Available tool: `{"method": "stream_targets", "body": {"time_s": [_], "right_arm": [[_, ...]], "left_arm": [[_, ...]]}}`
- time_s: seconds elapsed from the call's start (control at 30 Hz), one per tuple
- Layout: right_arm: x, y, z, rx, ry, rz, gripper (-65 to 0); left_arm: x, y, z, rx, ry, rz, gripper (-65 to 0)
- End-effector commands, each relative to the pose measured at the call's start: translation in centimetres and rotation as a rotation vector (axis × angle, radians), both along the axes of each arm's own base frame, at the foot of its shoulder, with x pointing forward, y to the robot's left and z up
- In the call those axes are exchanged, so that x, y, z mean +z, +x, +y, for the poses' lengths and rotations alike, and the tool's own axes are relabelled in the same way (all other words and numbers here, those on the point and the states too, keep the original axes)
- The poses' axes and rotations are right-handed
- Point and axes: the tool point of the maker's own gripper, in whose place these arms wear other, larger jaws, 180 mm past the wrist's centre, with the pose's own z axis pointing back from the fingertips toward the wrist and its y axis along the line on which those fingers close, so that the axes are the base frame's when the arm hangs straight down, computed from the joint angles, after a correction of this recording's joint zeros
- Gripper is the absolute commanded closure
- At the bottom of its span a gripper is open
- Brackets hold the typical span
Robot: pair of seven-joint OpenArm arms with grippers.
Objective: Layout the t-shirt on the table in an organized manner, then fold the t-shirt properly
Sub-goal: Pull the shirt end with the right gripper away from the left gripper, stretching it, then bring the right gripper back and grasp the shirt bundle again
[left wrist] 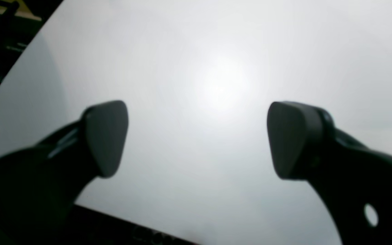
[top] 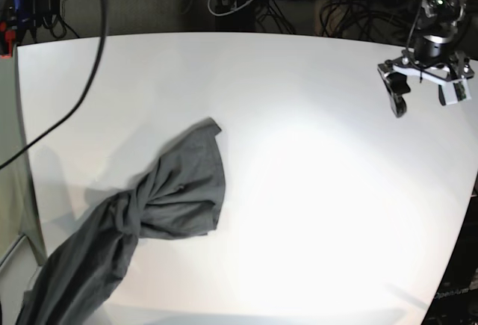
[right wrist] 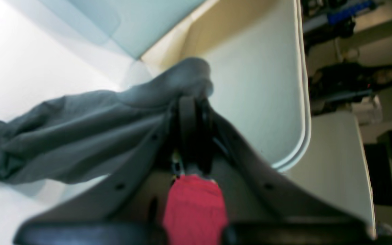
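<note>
grey shirt [top: 160,190] twisted into rope across left half of white bench [top: 314,190] in base view, one end spread flat near middle, other end trailing off lower left corner; right claw [right wrist: 191,102] pinched tight on bunched fold of shirt, cloth stretching away to left in its wrist view; left claw [left wrist: 196,139] gaping wide, nothing between pads [left wrist: 105,137], hanging above bare bench at far right corner, well apart from shirt
</note>
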Motion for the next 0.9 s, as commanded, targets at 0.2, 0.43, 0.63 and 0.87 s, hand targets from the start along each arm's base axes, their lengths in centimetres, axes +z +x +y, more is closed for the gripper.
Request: {"method": "stream_targets", "body": {"time_s": [0.2, 0.43, 0.63, 0.87], "right_arm": [[10.3, -5.3, 3.9, 0.061, -0.041, -0.339, 0.0], [4.5, -4.8, 11.1, 0.198, 0.058, -0.279, 0.0], [0.2, -4.9, 18.4, 0.348, 0.177, -0.214, 0.0], [-6.7, -5.7, 24.4, 0.455, 0.31, -0.067, 0.0]], "left_arm": [[1.4, 0.7, 0.0, -0.011, 0.015, -0.052, -63.6], [1.3, 0.4, 0.1, -0.008, 0.016, -0.046, -63.6], [1.3, 0.3, 0.2, -0.007, 0.019, -0.041, -63.6], [1.2, 0.3, 0.2, -0.006, 0.023, -0.036, -63.6]]}}
